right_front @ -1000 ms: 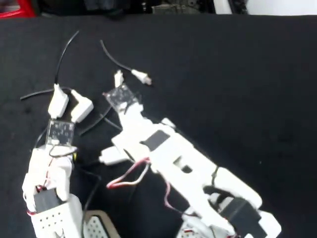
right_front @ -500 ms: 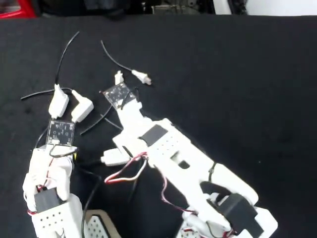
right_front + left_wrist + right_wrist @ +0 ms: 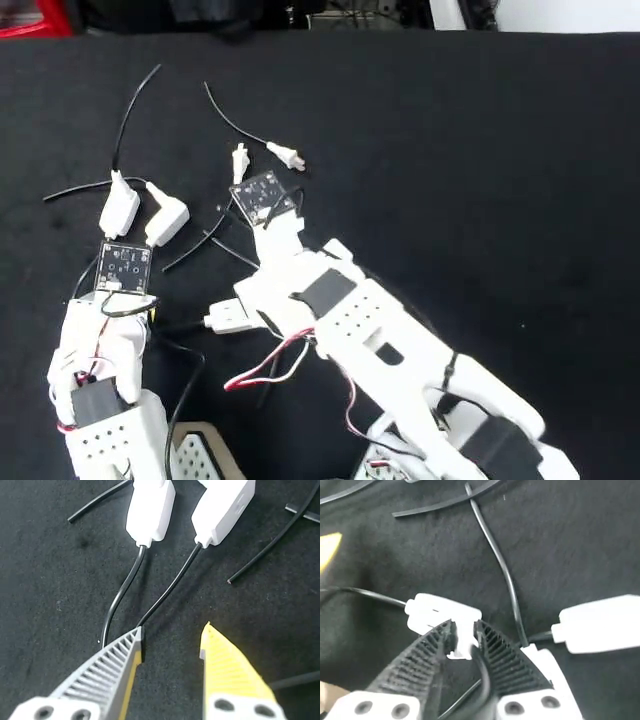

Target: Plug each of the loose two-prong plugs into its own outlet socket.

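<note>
3 plugs [image 3: 285,155] — right gripper [image 3: 464,628] pinching 1; 2 sockets [image 3: 118,208].

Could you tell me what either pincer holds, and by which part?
Right pincer pinches a white plug at its cable end; left pincer holds nothing.

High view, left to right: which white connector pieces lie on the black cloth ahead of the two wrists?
first socket block → second socket block → left plug → right plug
</note>
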Available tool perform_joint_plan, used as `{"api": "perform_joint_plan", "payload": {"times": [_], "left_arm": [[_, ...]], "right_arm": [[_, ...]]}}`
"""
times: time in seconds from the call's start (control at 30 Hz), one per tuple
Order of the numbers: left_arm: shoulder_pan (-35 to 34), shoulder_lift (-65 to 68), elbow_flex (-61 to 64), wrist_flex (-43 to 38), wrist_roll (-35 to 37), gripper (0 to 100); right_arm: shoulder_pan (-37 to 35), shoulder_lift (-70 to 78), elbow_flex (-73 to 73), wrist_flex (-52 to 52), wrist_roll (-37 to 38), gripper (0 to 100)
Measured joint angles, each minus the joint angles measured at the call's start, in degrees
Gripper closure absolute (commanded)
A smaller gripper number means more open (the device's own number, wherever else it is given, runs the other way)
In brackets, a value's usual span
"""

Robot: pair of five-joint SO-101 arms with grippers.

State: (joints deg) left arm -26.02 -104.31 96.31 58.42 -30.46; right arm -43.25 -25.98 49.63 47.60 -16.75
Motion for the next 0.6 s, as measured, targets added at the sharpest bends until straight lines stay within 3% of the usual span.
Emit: {"api": "perform_joint_plan", "payload": {"times": [0.6], "left_arm": [[0.0,0.0,0.0,0.0,0.0,81]], "right_arm": [[1.32,4.75,-0.09,-2.11,-3.87,98.6]]}}
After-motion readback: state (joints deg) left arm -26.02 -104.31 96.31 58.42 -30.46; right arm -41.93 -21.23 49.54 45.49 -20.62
